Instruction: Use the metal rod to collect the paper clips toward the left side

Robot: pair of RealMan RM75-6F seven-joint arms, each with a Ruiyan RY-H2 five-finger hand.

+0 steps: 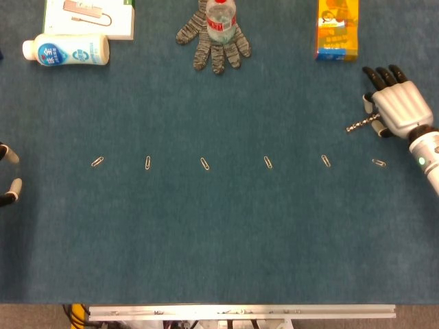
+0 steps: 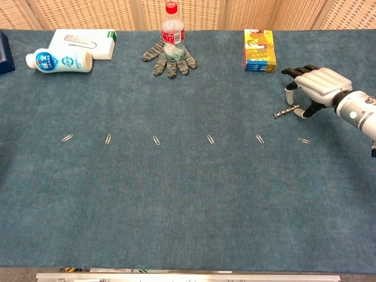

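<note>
Blue carpeted table (image 2: 188,205), woven wicker panels (image 2: 88,7) behind, metal rail (image 1: 240,312) along front edge

Count of things on the counter (image 1: 219,240)

Six clips in a row: (image 1: 97,162), (image 1: 147,163), (image 1: 204,163), (image 1: 268,162), (image 1: 326,160), (image 1: 378,162). One rod (image 1: 360,125). One glove (image 1: 214,42), with one clear bottle (image 1: 221,20) on it. One white bottle (image 1: 66,51) lying on its side. One white box (image 1: 88,18). One orange carton (image 1: 337,29). Two hands: right (image 1: 398,103) at the rod's end, left (image 1: 7,177) only partly in view at the edge.
</note>
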